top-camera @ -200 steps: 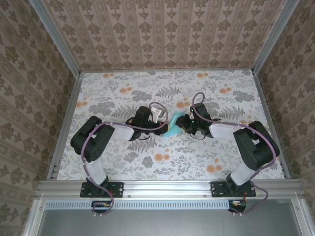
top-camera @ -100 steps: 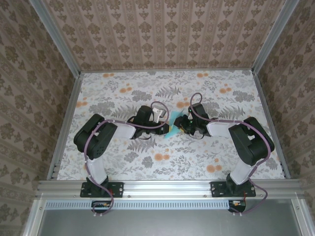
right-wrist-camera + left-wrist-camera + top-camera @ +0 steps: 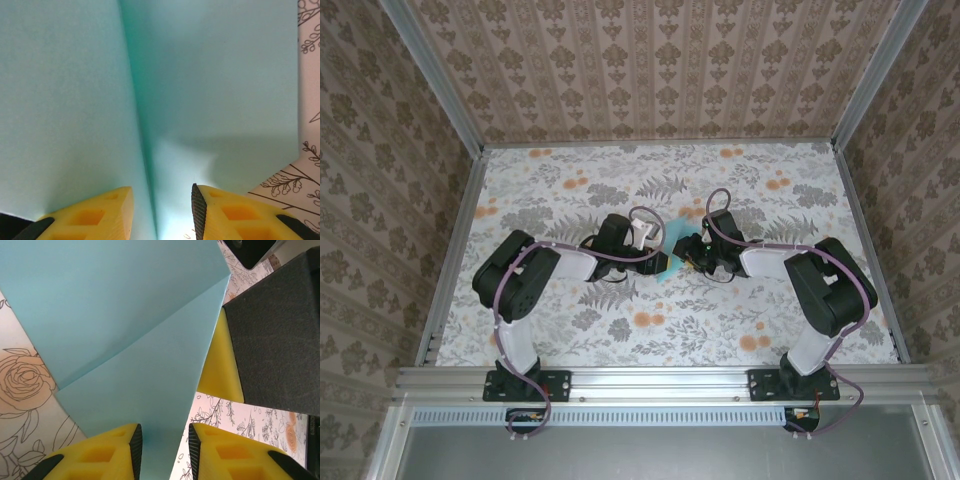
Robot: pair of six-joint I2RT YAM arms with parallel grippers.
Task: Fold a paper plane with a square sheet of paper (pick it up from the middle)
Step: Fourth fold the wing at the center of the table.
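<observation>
Left hand [image 3: 165, 435] has parted, yellow ribbed fingers [image 3: 100, 457] astride the smooth, thin light-teal paper sheet [image 3: 125, 340], diagonally creased; right hand [image 3: 162, 195] likewise open astride its fold.

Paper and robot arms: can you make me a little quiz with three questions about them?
1. True or false: the sheet of paper is red.
2. Where do the left gripper and right gripper meet? A) over the middle of the table B) at its far-left corner C) beside the arm bases
3. Fill in: on the right wrist camera, a ____ runs down the paper between the yellow fingers.
Key: 1 false, it is light teal; 2 A; 3 crease.
</observation>
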